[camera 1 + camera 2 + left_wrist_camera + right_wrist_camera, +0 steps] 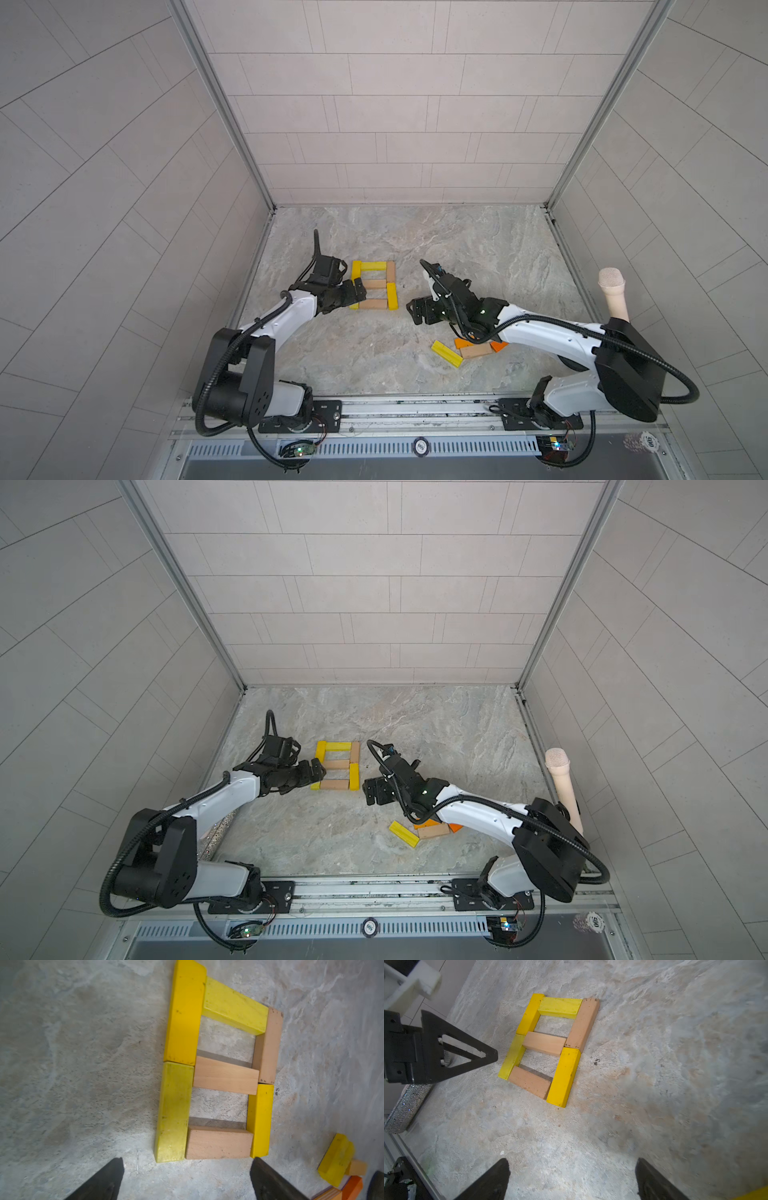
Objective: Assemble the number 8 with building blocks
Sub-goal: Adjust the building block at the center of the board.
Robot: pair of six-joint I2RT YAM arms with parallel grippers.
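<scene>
The number 8 [374,284] [336,764] lies flat on the marbled floor: seven building blocks in yellow and tan forming two stacked loops, all seen in the left wrist view [225,1075] and the right wrist view [544,1043]. My left gripper [360,291] [319,771] [188,1160] hovers open at the figure's lower left bar, nothing between its fingers. My right gripper [415,312] [372,792] [572,1160] stands open and empty over bare floor, right of the figure. Spare blocks lie under the right arm: yellow [446,353], tan [476,351], orange [498,345].
A beige microphone [615,291] [561,779] leans at the right wall. A glittery silver microphone [406,1105] lies by the left wall under the left arm. Grey panel walls enclose the floor; a metal rail [415,409] runs along the front.
</scene>
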